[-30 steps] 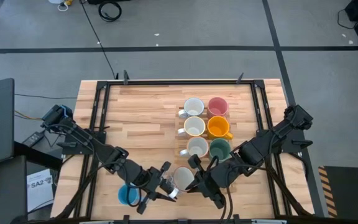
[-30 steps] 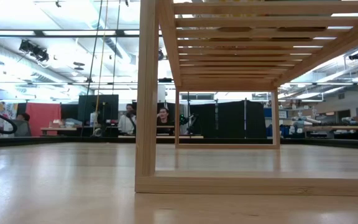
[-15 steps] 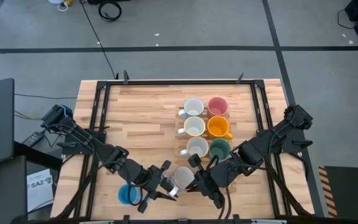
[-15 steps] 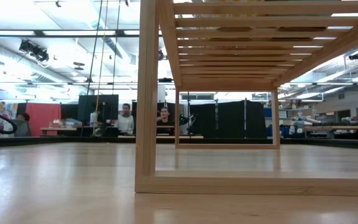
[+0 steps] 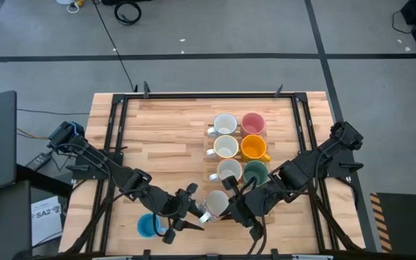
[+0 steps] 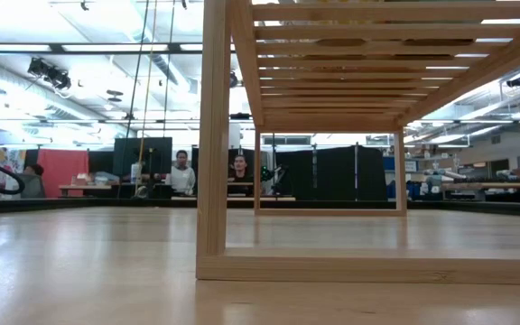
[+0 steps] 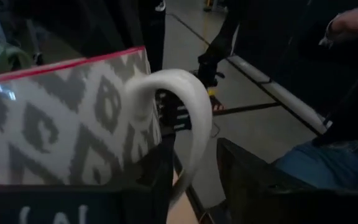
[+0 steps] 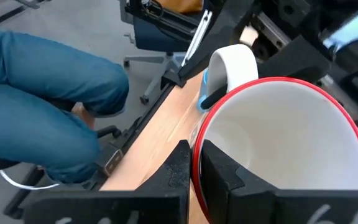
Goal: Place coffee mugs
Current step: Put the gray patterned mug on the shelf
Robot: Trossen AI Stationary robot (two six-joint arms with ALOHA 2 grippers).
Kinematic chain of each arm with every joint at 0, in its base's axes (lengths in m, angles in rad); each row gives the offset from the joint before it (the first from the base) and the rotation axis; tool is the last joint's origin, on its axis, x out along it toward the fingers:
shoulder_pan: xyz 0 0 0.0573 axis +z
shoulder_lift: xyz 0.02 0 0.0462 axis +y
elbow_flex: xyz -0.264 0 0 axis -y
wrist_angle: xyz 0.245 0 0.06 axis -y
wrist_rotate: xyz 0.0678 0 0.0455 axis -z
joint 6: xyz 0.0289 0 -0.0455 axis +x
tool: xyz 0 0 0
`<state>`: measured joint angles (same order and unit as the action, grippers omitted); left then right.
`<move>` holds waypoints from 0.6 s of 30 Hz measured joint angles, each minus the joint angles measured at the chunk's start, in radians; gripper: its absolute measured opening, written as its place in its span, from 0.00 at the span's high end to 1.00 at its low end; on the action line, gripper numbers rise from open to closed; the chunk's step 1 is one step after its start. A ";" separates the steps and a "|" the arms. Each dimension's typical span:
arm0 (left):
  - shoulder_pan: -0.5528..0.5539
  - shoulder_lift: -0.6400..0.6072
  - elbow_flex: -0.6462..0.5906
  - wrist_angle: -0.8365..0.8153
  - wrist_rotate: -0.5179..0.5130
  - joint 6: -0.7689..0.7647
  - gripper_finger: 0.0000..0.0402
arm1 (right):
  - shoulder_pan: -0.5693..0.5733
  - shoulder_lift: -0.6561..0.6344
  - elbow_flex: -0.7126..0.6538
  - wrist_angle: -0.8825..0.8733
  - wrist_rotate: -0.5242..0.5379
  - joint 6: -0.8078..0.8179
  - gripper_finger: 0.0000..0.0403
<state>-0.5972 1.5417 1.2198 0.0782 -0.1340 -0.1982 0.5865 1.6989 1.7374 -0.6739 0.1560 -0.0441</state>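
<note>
Since the earlier frame, your left gripper [image 5: 191,211] has opened around the handle of the red-rimmed patterned mug [image 5: 216,203].
Your right gripper [image 5: 231,204] is clenched on this mug's rim, holding it between both grippers; the blue mug [image 5: 148,226] stands behind your left gripper.

I see a wooden table [image 5: 165,130] in the middle of the high view, on a grey floor with dark tape lines [image 5: 193,56]. A coiled black cable [image 5: 127,11] lies at the top. In the low view a wooden shelf frame [image 6: 233,135] stands centre, with people [image 6: 235,171] sitting far behind.
</note>
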 joint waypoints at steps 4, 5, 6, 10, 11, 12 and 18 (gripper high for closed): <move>0.001 0.000 0.000 -0.027 -0.004 0.000 0.65 | 0.002 0.000 0.001 -0.050 -0.002 0.075 0.93; 0.001 0.000 0.000 -0.039 -0.005 0.000 0.65 | 0.002 0.000 0.001 -0.062 -0.004 0.091 0.93; 0.001 0.000 0.000 -0.053 -0.006 0.000 0.65 | 0.002 0.000 0.001 -0.073 -0.006 0.105 0.94; 0.001 0.000 0.000 -0.097 -0.010 -0.001 0.65 | 0.003 0.000 0.001 -0.094 -0.014 0.123 0.94; 0.000 0.000 0.000 -0.113 -0.008 -0.001 0.65 | 0.003 0.000 0.001 -0.097 -0.020 0.124 0.94; -0.001 0.000 0.000 -0.131 0.004 -0.005 0.65 | 0.003 0.000 0.001 -0.102 -0.023 0.126 0.94; -0.004 0.001 -0.001 -0.210 0.013 -0.068 0.65 | 0.001 -0.001 0.001 -0.155 0.016 0.171 0.94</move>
<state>-0.6016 1.5429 1.2190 -0.1321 -0.1208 -0.2662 0.5873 1.6981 1.7382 -0.8294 0.1720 0.1272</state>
